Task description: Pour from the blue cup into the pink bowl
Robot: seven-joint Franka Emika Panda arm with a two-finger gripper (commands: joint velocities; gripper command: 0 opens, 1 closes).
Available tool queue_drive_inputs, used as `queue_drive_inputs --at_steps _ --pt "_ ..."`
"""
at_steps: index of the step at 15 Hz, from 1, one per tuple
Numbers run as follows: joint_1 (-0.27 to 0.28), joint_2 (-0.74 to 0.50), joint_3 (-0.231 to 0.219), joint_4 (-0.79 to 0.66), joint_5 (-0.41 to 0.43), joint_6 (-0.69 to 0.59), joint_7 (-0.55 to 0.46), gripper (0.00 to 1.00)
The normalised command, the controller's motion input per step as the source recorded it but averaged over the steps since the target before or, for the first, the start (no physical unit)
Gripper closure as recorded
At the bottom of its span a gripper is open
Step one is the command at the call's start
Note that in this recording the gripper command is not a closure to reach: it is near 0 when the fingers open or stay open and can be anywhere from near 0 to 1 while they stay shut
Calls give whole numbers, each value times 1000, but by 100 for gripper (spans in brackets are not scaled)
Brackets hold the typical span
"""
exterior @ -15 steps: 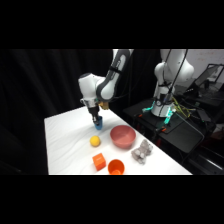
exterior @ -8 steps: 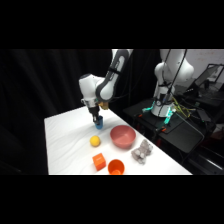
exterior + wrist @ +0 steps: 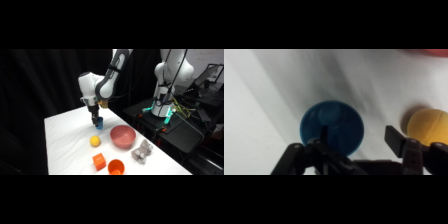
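Having risen slightly since the earlier frames, the claw (image 3: 97, 121) is now straddling the blue cup's rim with fingers open, the cup standing on the surface (image 3: 65, 145) left of the pink bowl (image 3: 122, 136), so rising clear of the cup is advisable.

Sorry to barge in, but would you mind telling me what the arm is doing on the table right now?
The white robot arm has its gripper down at the small bright-blue cylindrical cup, which stands on the white table. In the wrist view the cup sits right below the gripper, off to one side, its rim between the fingers. The large dusky-pink round bowl, the pouring target, stands apart nearby. A yellow ball lies close to the cup. Nothing has been poured yet.
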Motion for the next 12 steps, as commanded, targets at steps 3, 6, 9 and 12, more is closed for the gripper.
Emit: queue_drive_inputs --at_steps 3,6,9,12 --pt "91 -622 -141 -119 -208 -468 125 0" --pt "58 -772 -94 -164 -265 -515 132 0" --pt "11 -793 6 -200 -182 -415 43 0" --pt "-24 -570 72 -157 8 -316 14 0"
